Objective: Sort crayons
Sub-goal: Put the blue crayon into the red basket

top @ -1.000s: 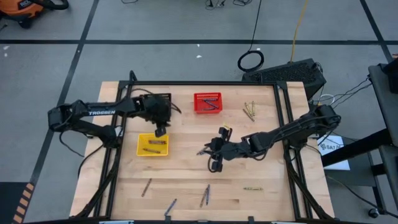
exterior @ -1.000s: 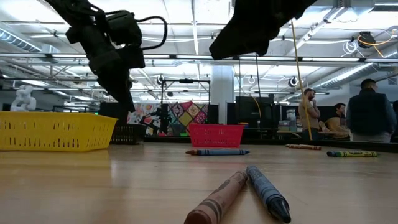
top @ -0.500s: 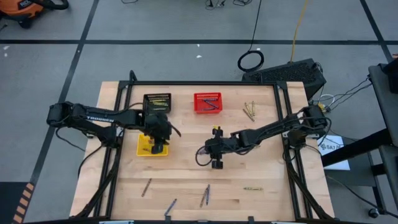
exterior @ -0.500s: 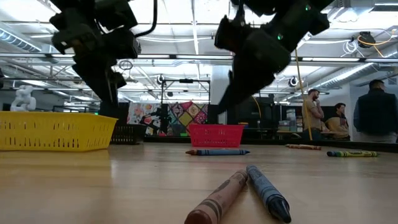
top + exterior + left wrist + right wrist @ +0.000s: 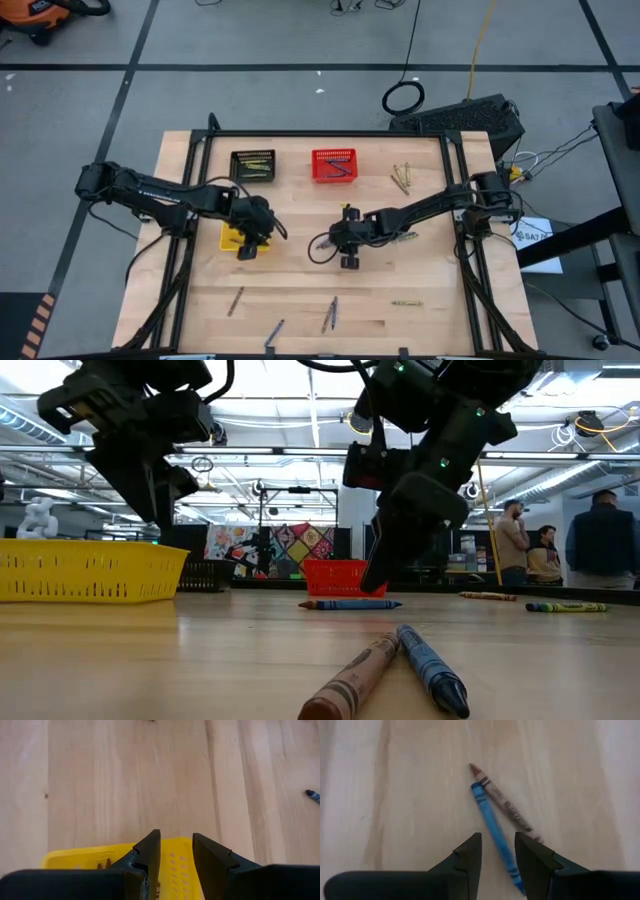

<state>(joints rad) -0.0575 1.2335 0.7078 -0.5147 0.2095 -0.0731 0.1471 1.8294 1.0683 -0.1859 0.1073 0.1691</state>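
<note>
Smooth matt wooden table (image 5: 420, 270), perforated plastic yellow basket (image 5: 90, 570), paper-wrapped crayons (image 5: 495, 820)

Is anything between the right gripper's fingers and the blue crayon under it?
No. In the right wrist view the right gripper is open over the blue crayon, only bare wood between; a brown crayon lies touching beside the blue one.

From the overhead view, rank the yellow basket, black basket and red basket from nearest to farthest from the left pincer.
1. Yellow basket: directly under the left pincer.
2. Black basket: farther back, at the far edge.
3. Red basket: far edge, off toward the right arm's side.
</note>
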